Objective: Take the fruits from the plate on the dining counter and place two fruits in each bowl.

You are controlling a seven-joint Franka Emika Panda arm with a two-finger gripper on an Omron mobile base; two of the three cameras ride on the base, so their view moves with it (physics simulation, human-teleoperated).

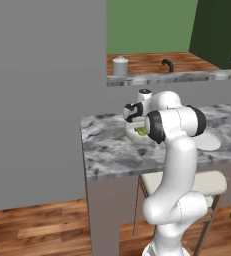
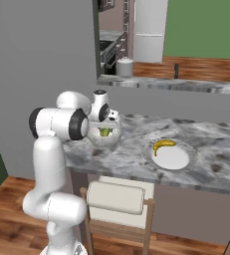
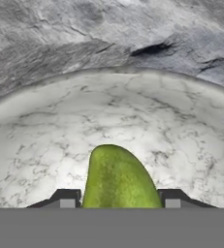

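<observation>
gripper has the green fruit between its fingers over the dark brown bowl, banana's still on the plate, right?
Not quite: the bowl is wrong. The gripper holds the green fruit over the pale speckled bowl, not a dark brown one; the hand view shows its marbled white inside. The banana does lie on the plate, as the right base view shows.

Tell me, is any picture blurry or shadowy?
Hand view: the green fruit looks sharp against the pale bowl, with soft, even light. Right base view: the banana casts only a faint shadow on the plate. Left base view: clear, no glare.
</observation>
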